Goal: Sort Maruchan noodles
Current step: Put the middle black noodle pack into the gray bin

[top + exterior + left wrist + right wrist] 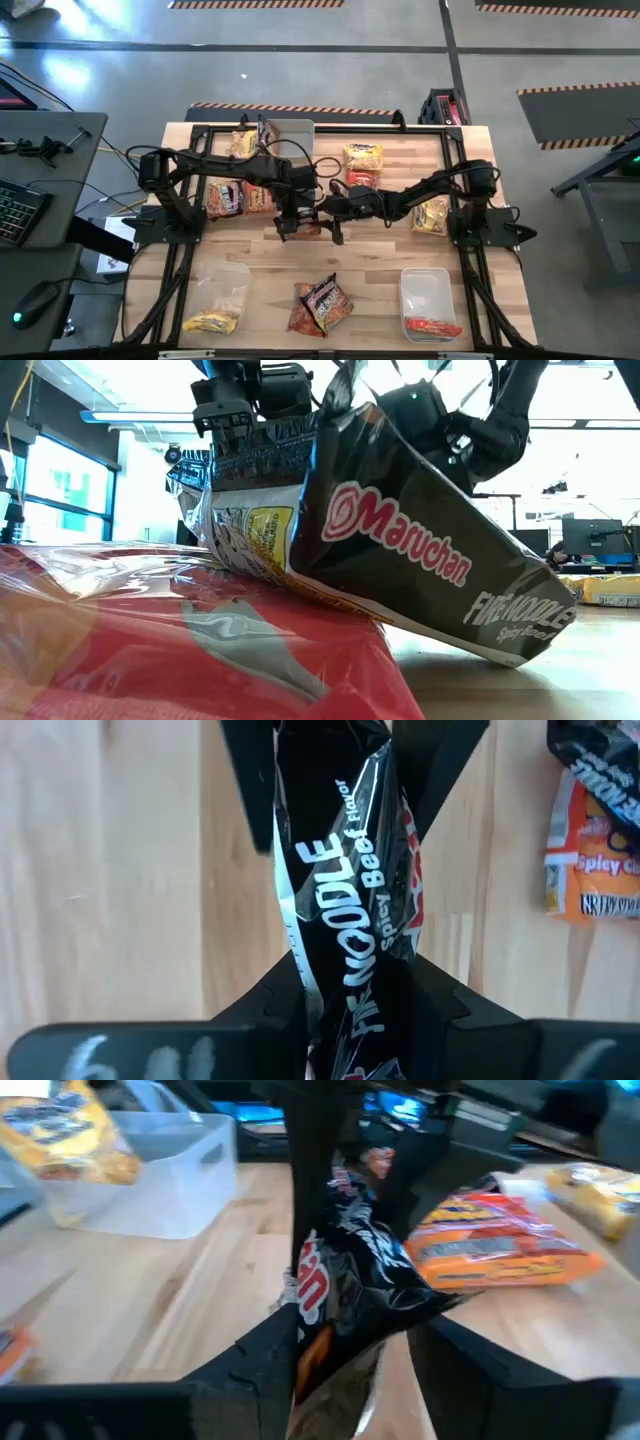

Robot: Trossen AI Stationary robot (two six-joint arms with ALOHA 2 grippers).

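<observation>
At the middle of the wooden counter [380, 255], both arms meet over one black Fire Noodle Spicy Beef packet [350, 910], which looks like a handover in progress. The left pincer [287, 222] pinches the packet between its dark fingers [440, 780], the wrapper running lengthwise through the gap and creasing where it is squeezed. The right pincer [337, 232] sits just beside it with the same packet between its fingers; its jaws stand a little apart around the crumpled wrapper, and whether they press it or have let go cannot be told. In the low view the packet hangs tilted, one corner down near the counter, probably because it is held by its upper edge only. The sorting scheme shows along the near edge: a clear bin [228, 285] on the left holds a yellow packet [210, 322], another clear bin [425, 290] on the right holds a red-orange packet [432, 326], and a loose pile of dark and orange packets [320, 305] lies between them. Unsorted packets [240, 198] remain at the far side, so much of the job is left.
</observation>
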